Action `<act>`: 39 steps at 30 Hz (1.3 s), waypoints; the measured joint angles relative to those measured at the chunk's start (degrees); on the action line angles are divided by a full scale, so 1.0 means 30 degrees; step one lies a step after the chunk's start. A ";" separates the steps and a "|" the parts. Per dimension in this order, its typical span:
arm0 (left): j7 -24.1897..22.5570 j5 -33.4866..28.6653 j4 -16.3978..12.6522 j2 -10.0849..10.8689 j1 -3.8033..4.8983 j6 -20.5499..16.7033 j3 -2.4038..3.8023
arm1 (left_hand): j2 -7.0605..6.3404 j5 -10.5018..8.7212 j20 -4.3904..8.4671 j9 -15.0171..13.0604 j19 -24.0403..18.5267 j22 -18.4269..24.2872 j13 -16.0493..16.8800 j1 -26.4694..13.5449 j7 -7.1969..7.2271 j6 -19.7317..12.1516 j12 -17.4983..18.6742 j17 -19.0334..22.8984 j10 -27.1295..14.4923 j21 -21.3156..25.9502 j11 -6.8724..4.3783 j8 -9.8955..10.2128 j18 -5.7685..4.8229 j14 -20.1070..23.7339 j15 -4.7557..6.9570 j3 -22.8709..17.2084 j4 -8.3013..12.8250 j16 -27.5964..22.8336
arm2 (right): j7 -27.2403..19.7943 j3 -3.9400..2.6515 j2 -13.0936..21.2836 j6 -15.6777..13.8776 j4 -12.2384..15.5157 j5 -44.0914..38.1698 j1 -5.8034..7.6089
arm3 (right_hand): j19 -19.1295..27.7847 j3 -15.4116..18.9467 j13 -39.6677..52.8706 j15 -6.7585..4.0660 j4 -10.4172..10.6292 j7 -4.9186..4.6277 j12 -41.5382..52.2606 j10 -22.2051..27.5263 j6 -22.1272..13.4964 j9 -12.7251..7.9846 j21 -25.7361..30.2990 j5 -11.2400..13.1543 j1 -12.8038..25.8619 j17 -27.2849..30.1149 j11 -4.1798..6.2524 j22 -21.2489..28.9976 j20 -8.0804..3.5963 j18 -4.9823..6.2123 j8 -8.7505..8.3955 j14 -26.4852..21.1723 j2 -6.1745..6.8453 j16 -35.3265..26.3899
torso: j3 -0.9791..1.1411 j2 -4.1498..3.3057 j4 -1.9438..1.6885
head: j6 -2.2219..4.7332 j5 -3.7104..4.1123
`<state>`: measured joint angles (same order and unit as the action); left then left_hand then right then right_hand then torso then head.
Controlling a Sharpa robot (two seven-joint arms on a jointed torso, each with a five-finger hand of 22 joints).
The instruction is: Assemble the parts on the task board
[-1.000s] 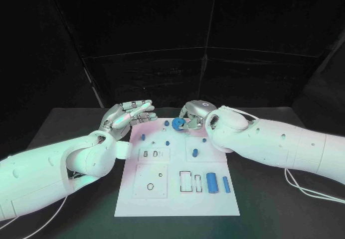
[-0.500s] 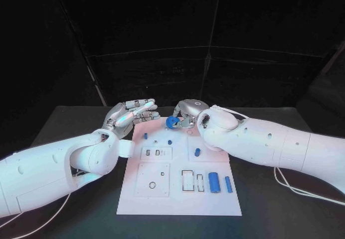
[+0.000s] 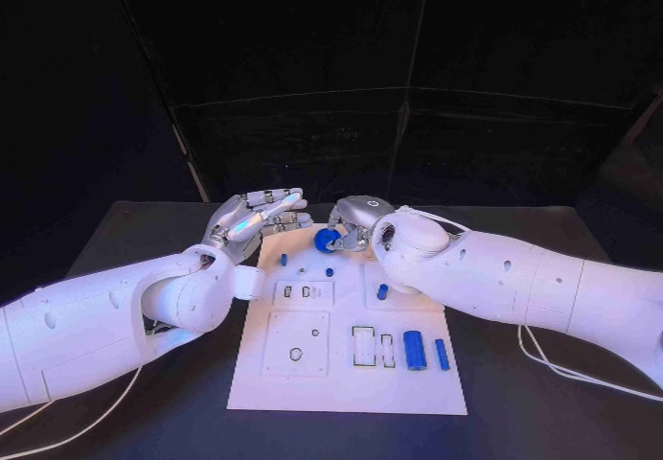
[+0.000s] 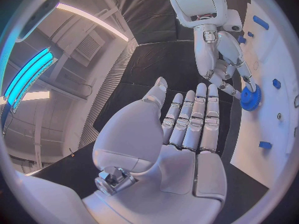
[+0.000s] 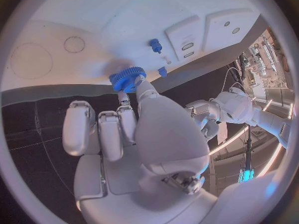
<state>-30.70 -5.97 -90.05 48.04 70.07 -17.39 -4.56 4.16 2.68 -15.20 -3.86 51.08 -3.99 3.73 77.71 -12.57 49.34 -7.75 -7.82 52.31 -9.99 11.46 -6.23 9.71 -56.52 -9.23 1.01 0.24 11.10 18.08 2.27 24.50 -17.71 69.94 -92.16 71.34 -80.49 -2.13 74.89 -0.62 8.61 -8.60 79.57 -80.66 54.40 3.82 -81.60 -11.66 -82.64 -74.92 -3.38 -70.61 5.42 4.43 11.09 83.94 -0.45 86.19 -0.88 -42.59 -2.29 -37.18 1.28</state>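
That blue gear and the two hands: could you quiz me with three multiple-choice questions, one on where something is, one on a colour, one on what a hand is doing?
1. Where is the gear?
A. At the board's far end, in the right hand's fingers
B. Lying at the board's near edge
C. On the table left of the board

2. What colour is the board?
A. Black
B. White
C. Yellow

3. What is the left hand doing?
A. Gripping a peg
B. Pressing on the board
C. Holding nothing, fingers straight

Answers:
1. A: the right hand pinches the gear over the far end of the board; the left wrist view shows fingertips on the gear too.
2. B: the board is white against the black table.
3. C: the left hand has an empty palm and straight fingers, off the board.
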 measured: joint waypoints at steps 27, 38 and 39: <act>0.0010 -0.0003 0.0131 -0.0157 0.0094 -0.0001 0.0003 | 0.0000 0.0000 0.0001 0.0000 0.0000 0.0012 0.0004 0.0000 0.0000 0.0000 0.0000 -0.0001 0.0000 0.0000 0.0000 -0.0001 -0.0001 0.0000 0.0001 -0.0023 0.0131 -0.0077 | -0.0135 0.0017 -0.0656 0.0304 -0.0736 -0.0016 -0.0207 | 0.0001 -0.0054 0.0048 0.0001 0.0057 -0.0115 -0.0034 -0.0063 -0.0184 -0.0003 0.0000 0.0165 0.0250 0.0005 -0.0075 -0.0061 0.0001 0.0002 -0.0352 0.0000 0.0245 0.0000 | -0.0002 0.0015 0.0013 | -0.0276 -0.0066; 0.0021 -0.0006 0.0172 -0.0157 0.0127 -0.0003 0.0003 | 0.0000 -0.0001 0.0000 0.0000 0.0000 0.0010 0.0006 0.0000 0.0000 0.0000 0.0000 -0.0001 0.0000 -0.0001 0.0000 -0.0001 0.0000 0.0000 0.0000 -0.0023 0.0130 -0.0077 | -0.0032 0.0018 -0.0704 0.0309 -0.0815 -0.0017 -0.0211 | -0.0068 -0.0023 0.0044 0.0070 0.0140 -0.0315 -0.0380 0.0172 -0.0976 -0.0029 0.0000 0.0777 0.0620 0.0005 -0.0309 -0.0058 0.0069 0.0003 -0.0821 0.0069 0.0398 0.0078 | 0.0004 0.0016 0.0029 | -0.0278 -0.0046; 0.0023 -0.0006 0.0172 -0.0158 0.0128 -0.0003 0.0002 | 0.0000 0.0000 0.0000 0.0000 0.0000 0.0010 0.0005 0.0000 0.0000 0.0000 0.0000 0.0000 0.0000 0.0000 0.0000 -0.0001 0.0000 0.0000 0.0000 -0.0023 0.0130 -0.0077 | -0.0011 0.0018 -0.0706 0.0309 -0.0820 -0.0017 -0.0212 | -0.0068 -0.0052 0.0039 0.0071 0.0169 -0.0314 -0.0381 0.0192 -0.0975 -0.0030 0.0000 0.0777 0.0638 0.0006 -0.0328 -0.0058 0.0070 0.0003 -0.0845 0.0069 0.0416 0.0078 | 0.0004 0.0016 0.0029 | -0.0278 -0.0040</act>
<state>-30.63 -5.99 -89.53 47.57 70.46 -17.40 -4.55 4.15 2.68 -15.19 -3.86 51.08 -3.96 3.75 77.71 -12.57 49.34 -7.76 -7.82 52.31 -9.99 11.46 -6.23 9.71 -56.52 -9.23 0.94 0.64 10.86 18.05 2.32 22.38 -16.78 67.48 -92.21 70.71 -80.69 -2.28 75.01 -0.41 9.12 -9.55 78.43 -80.08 51.48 3.74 -81.60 -9.33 -80.72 -74.91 -4.36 -70.79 5.63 4.44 8.56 84.15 0.80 86.42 -0.87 -42.54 -2.20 -38.02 1.16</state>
